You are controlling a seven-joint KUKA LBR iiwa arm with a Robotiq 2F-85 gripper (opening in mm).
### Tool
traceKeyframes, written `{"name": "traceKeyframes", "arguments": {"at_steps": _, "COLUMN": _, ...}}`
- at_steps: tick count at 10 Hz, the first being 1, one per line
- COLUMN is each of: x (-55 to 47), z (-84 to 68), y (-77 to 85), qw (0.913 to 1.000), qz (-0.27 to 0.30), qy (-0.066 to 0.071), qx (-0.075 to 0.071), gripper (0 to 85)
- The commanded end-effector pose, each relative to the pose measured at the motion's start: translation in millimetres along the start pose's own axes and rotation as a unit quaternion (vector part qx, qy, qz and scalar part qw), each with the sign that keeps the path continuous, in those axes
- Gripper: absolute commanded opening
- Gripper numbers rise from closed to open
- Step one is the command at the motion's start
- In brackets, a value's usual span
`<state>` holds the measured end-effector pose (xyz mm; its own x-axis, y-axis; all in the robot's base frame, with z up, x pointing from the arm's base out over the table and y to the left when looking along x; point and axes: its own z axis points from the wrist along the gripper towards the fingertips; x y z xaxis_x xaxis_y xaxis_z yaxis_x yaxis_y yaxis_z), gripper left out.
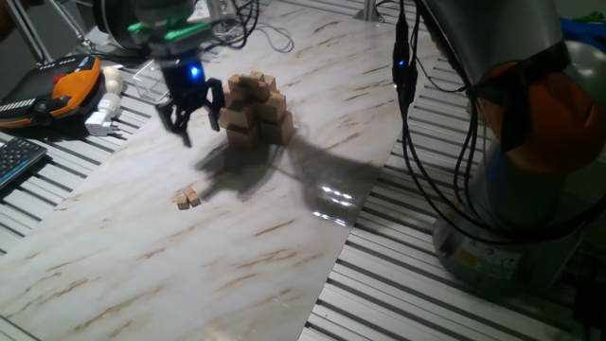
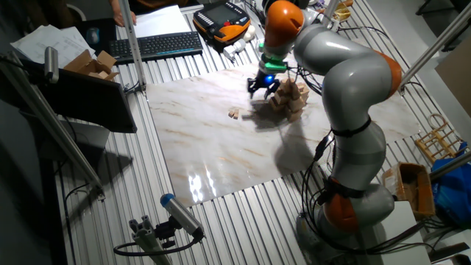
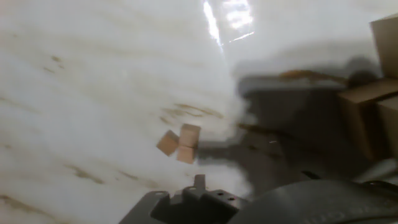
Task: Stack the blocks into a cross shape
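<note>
The claw (image 1: 196, 118) hangs spread wide with nothing in it, just beside the stacked cube pile (image 1: 256, 109). Three tiny blocks (image 1: 187, 198) sit touching on the marble board (image 1: 284, 246), well apart from the pile.

Marble board (image 1: 256, 246): blocks (image 1: 187, 198), cross shape (image 1: 256, 109)

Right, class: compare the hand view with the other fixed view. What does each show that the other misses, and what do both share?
Only the hand view shows that the small blocks are three cubes touching. Only the other fixed view shows the arm, the pincer, the whole pile and a keyboard. Both show the marble board, the small blocks and part of the pile.
</note>
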<state>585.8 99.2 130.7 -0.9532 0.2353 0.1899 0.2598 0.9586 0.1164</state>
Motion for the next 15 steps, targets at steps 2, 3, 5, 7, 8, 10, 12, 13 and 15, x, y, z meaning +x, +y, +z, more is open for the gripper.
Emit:
{"name": "traceKeyframes", "arguments": {"at_steps": 2, "x": -9.9, "z": 10.5, "y": 5.0, "qw": 1.0000, "qz": 0.002, "qy": -0.006, "qx": -0.001, "gripper": 68.0}}
{"name": "traceKeyframes", "arguments": {"at_steps": 3, "x": -19.6, "z": 17.3, "y": 6.2, "qw": 0.9999, "qz": -0.001, "qy": -0.013, "qx": 0.001, "gripper": 68.0}}
{"name": "traceKeyframes", "arguments": {"at_steps": 5, "x": -33.2, "z": 30.2, "y": 9.1, "qw": 0.9998, "qz": -0.001, "qy": -0.020, "qx": 0.001, "gripper": 68.0}}
{"name": "traceKeyframes", "arguments": {"at_steps": 7, "x": -27.4, "z": 38.0, "y": 15.3, "qw": 0.9992, "qz": 0.020, "qy": -0.034, "qx": 0.000, "gripper": 51.0}}
{"name": "traceKeyframes", "arguments": {"at_steps": 8, "x": -25.4, "z": 43.1, "y": 18.2, "qw": 0.9978, "qz": 0.035, "qy": -0.055, "qx": 0.011, "gripper": 51.0}}
{"name": "traceKeyframes", "arguments": {"at_steps": 10, "x": -30.0, "z": 49.0, "y": 18.8, "qw": 0.9964, "qz": 0.046, "qy": -0.070, "qx": 0.016, "gripper": 51.0}}
{"name": "traceKeyframes", "arguments": {"at_steps": 12, "x": -29.6, "z": 55.9, "y": 22.2, "qw": 0.9962, "qz": 0.051, "qy": -0.069, "qx": 0.012, "gripper": 51.0}}
{"name": "traceKeyframes", "arguments": {"at_steps": 13, "x": -27.3, "z": 62.1, "y": 24.5, "qw": 0.9955, "qz": 0.057, "qy": -0.075, "qx": 0.012, "gripper": 51.0}}
{"name": "traceKeyframes", "arguments": {"at_steps": 15, "x": -24.0, "z": 72.0, "y": 27.7, "qw": 0.9942, "qz": 0.065, "qy": -0.085, "qx": 0.013, "gripper": 51.0}}
